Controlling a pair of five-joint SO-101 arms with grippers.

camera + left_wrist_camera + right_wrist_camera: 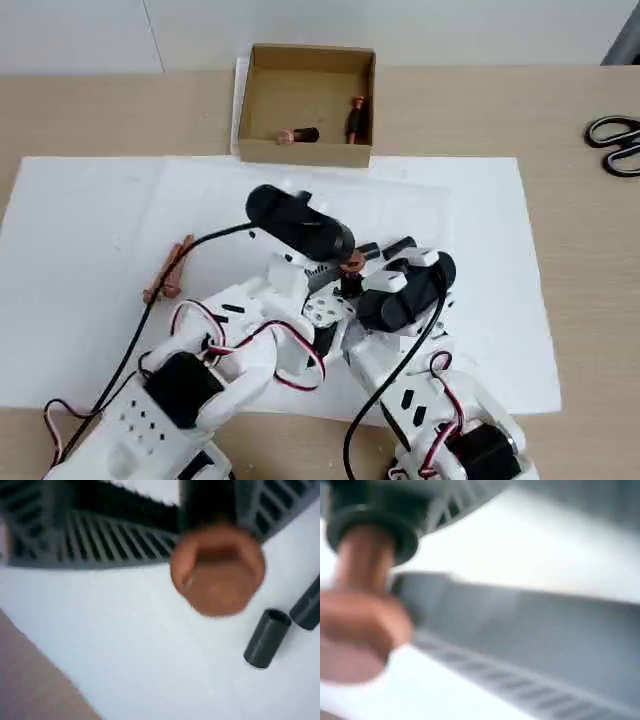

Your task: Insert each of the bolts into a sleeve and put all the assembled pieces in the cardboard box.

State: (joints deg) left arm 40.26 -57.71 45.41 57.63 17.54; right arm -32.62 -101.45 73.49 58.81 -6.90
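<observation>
TWO ARMS, ONE BOLT: My arms meet over the white sheet (pixel 90 220), just below the centre of the high view. My left gripper (pixel 330 262) comes in from the lower left of the frame and my right gripper (pixel 358 282) from the lower right. Between them sits a single copper-coloured bolt (pixel 352 262).

In the left wrist view the bolt's round head faces the camera. Its shank runs back into a black sleeve (pixel 207 500), beside a dark ribbed part of a gripper. The right wrist view shows the same shank emerging from the sleeve's rim, so the bolt is partly inside. I cannot tell which of my grippers bears the bolt and which the sleeve, nor how tightly either is closed.

Two loose sleeves (pixel 400 243) lie on the sheet just right of the meeting point. Spare bolts (pixel 170 268) lie together at centre left of the frame, well apart from the grippers.

The cardboard box (pixel 250 100) stands at upper centre, at the sheet's far edge. It holds two assembled pieces, one (pixel 297 135) near its front wall and the other (pixel 355 118) by its right wall.

A pair of scissors (pixel 615 143) rests on the bare table (pixel 100 110) at the right edge.
</observation>
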